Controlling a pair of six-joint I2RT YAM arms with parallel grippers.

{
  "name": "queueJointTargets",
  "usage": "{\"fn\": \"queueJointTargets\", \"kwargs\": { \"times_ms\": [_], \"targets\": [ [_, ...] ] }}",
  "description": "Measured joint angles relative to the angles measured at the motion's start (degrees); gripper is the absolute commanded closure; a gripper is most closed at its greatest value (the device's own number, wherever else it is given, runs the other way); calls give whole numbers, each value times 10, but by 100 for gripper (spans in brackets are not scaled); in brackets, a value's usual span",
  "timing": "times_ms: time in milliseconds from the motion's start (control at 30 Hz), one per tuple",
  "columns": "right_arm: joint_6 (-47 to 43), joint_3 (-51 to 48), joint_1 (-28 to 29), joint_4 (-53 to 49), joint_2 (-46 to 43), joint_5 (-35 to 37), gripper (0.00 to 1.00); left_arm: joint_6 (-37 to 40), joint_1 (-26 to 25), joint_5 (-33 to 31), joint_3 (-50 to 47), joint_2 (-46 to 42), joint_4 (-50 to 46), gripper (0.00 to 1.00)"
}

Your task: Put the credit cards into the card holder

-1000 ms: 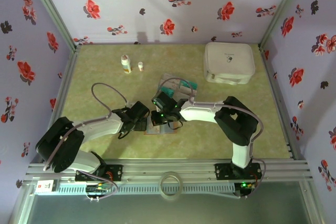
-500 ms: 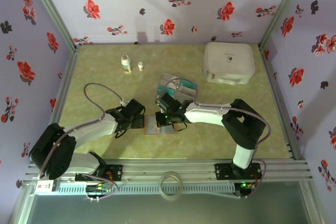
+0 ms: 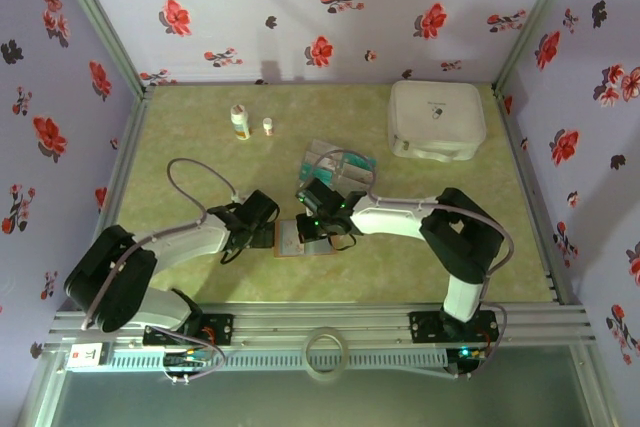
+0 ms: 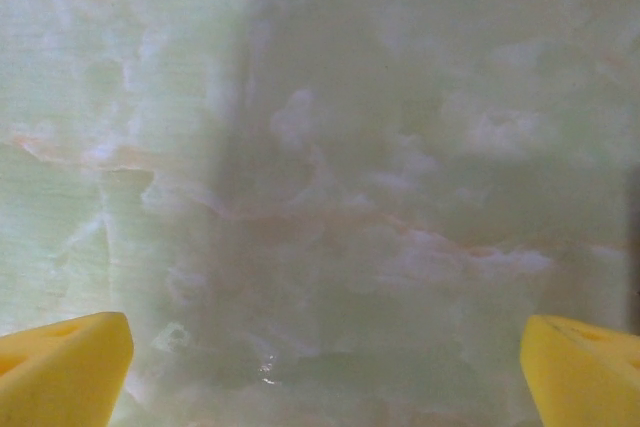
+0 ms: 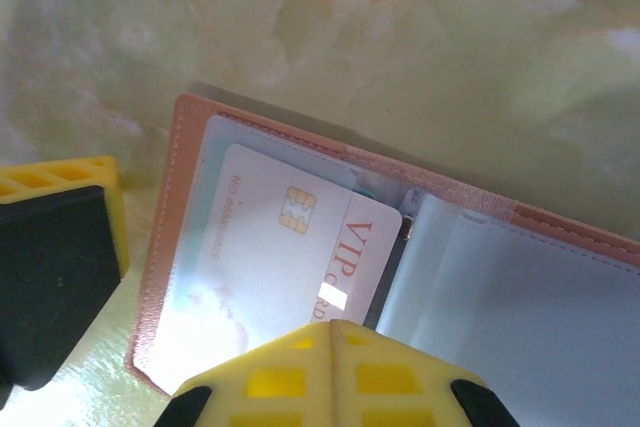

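Observation:
The card holder (image 5: 158, 247) (image 3: 288, 247) lies open on the table, pinkish-brown with clear sleeves, and sits between the two grippers. A silver-white credit card (image 5: 265, 242) with a chip and "VIP" lettering lies partly inside its left sleeve. My right gripper (image 5: 332, 339) is shut, its yellow tips together over the card's near edge; from above it hovers over the holder (image 3: 313, 227). My left gripper (image 4: 325, 372) is wide open over bare table, just left of the holder (image 3: 268, 232). One of its fingers (image 5: 60, 247) stands beside the holder's left edge.
A clear tray (image 3: 338, 161) with teal cards lies just behind the holder. A large white case (image 3: 436, 119) sits at the back right. Two small bottles (image 3: 241, 122) stand at the back left. Flowered walls enclose the table.
My left gripper has barely moved and is still beside the holder. The right gripper stays shut over the holder, shifted slightly.

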Motion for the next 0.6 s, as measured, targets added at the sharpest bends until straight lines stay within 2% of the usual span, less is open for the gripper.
{"fn": "queueJointTargets", "kwargs": {
  "times_ms": [600],
  "targets": [
    [0, 27, 0, 0, 33, -16, 100, 7, 0, 8, 14, 21, 5, 0]
  ]
}}
